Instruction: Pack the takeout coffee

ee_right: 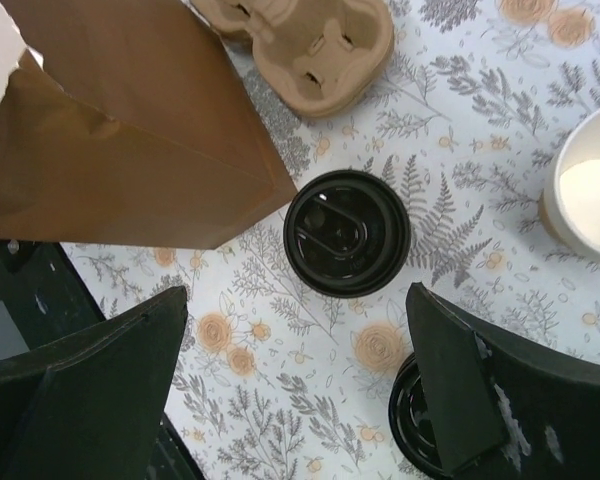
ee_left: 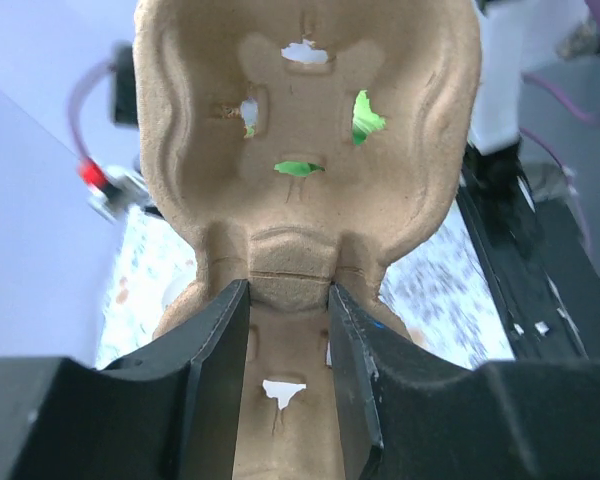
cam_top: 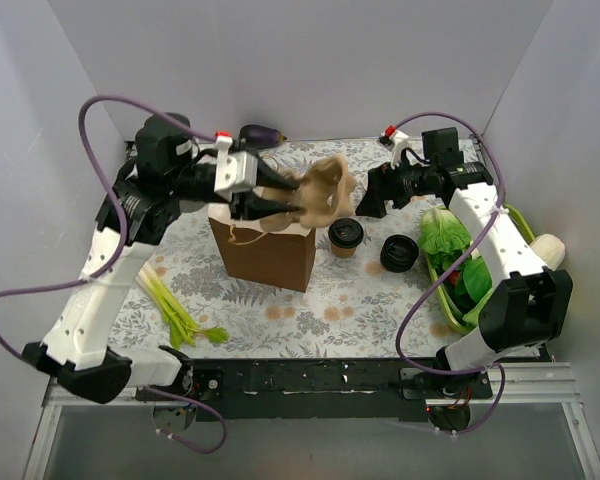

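The takeout coffee [cam_top: 345, 236], a small tan cup with a black lid [ee_right: 346, 232], stands on the floral cloth just right of the brown paper bag [cam_top: 265, 255]. My right gripper [cam_top: 372, 205] hovers above it, open, with nothing between its fingers [ee_right: 298, 292]. My left gripper [cam_top: 292, 203] is shut on a tan pulp cup carrier [cam_top: 327, 188], gripping its middle ridge [ee_left: 290, 290] and holding it tilted over the bag's open top. In the right wrist view the carrier [ee_right: 310, 40] shows beyond the bag [ee_right: 130, 120].
A pile of black lids [cam_top: 399, 253] lies right of the coffee, partly under my right finger [ee_right: 420, 420]. A lidless paper cup [ee_right: 590, 190] stands further right. Leafy greens in a green tray [cam_top: 450, 250], celery [cam_top: 175, 310] at left, an eggplant [cam_top: 260, 133] at the back.
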